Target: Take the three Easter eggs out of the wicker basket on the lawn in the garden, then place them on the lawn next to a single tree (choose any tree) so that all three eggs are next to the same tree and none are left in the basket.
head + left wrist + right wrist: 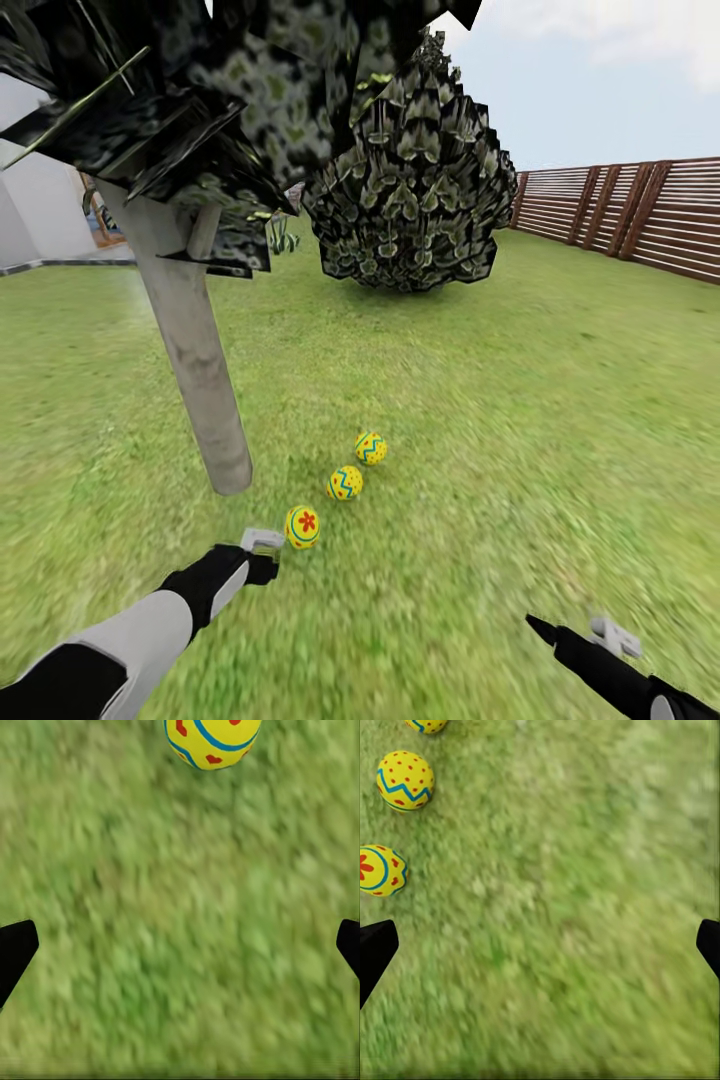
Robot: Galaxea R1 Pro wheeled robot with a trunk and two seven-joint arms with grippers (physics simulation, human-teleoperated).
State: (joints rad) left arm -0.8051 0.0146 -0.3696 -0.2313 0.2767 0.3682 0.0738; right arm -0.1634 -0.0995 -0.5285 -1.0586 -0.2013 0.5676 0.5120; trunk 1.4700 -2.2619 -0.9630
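Three yellow Easter eggs lie in a row on the lawn (500, 420), just right of the tree's pale grey trunk (195, 360). Nearest me is the red-flower egg (302, 527), then a blue-zigzag egg (344, 483), then a third egg (370, 447). My left gripper (264, 545) hovers just left of the flower egg (212, 741), open and empty (180, 945), its black fingertips (15, 949) wide apart over grass. My right gripper (575, 630) is low at the right, open (540, 945), with the flower egg (381, 870) and zigzag egg (405, 780) off to one side. The wicker basket is out of view.
A second dark, bushy tree (410, 190) stands further back on the grass. The brown slat fence (640, 210) runs along the right. A white house wall (40, 210) and a strip of paving (60, 265) lie at the far left. Dark leaves (200, 90) hang overhead.
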